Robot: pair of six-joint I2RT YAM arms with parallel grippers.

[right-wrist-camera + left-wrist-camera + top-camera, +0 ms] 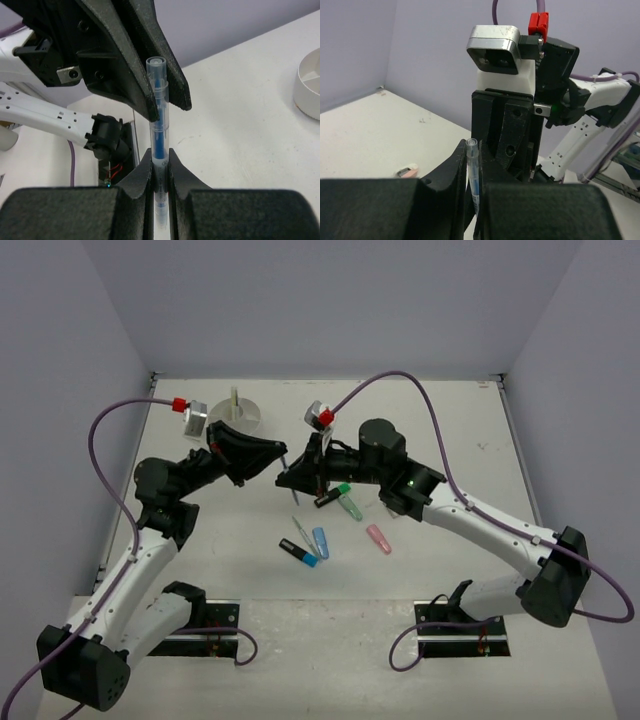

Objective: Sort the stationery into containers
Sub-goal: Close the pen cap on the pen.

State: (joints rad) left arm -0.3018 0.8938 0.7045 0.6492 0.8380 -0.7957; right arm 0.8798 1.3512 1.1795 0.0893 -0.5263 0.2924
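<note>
A clear thin pen with blue ink (159, 115) is held in mid-air between both grippers. My right gripper (160, 156) is shut on its lower part. My left gripper (472, 150) is shut on the same pen (473, 172) near its top end. In the top view the two grippers, left (282, 462) and right (302, 472), meet nose to nose over the table's middle. The round white tub (238, 416) stands at the back left with a yellow stick (233, 398) upright in it. It also shows in the right wrist view (306, 90).
Loose on the table below the grippers lie a black-and-green highlighter (331, 496), a green highlighter (351, 507), a pink one (378, 538), a blue one (320, 541), a black-and-blue one (298, 553) and a thin pen (303, 534). Grey walls enclose the table.
</note>
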